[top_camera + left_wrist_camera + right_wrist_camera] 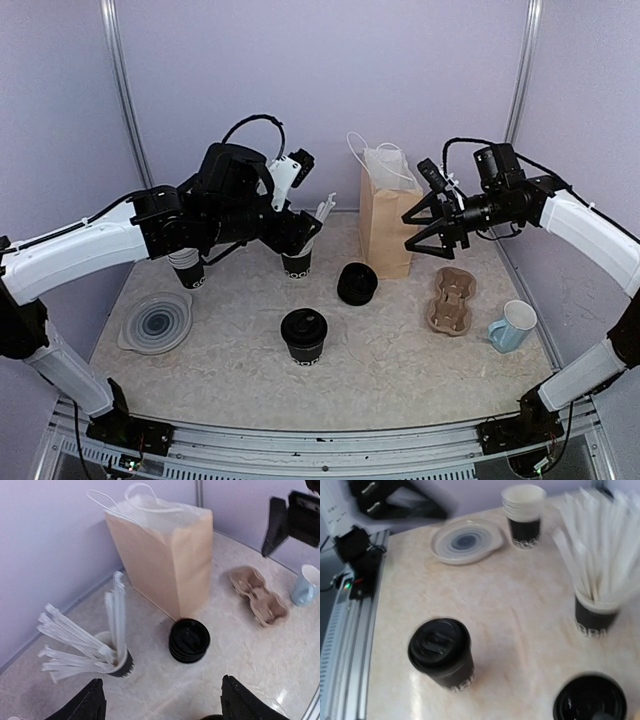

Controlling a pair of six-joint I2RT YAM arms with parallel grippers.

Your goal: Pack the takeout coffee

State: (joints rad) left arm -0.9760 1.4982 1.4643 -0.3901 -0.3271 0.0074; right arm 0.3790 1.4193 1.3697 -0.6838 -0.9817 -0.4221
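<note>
Coffee cup (pixel 303 335): upright with its lid on, standing alone a little toward 6 o'clock from the middle of the surface (pixel 400 375), with bare surface on every side.
Left jaws: spread wide with nothing between them, in the air over the straw cup.
Right jaws: spread wide and empty, in the air on the bag's 3 o'clock side, tips pointing toward 9 o'clock.
Straw cup (pixel 297 262): at the coffee cup's 12 o'clock and clearly apart from it; the straws fan out above its rim.
Stack of lids (pixel 357 283): at the coffee cup's 1 o'clock, not touching it, close to the bag's near corner.
Paper bag (pixel 385 220): upright with its mouth open and handles raised, near the back wall.
Cup carrier (pixel 451 300): lying flat at the coffee cup's 3 o'clock, well apart from it.
Mug (pixel 512 326): just beside the carrier, close to the 3 o'clock edge.
Cup stack (pixel 187 268): at 10 o'clock, under the left arm (pixel 90 245).
Clear dish (pixel 157 322): at 9 o'clock, close to the surface's edge.
Open room: the widest bare strip runs along the 6 o'clock edge, beside the metal rail (pixel 300 440), from the dish across to the mug; another gap lies between the coffee cup and the carrier.
</note>
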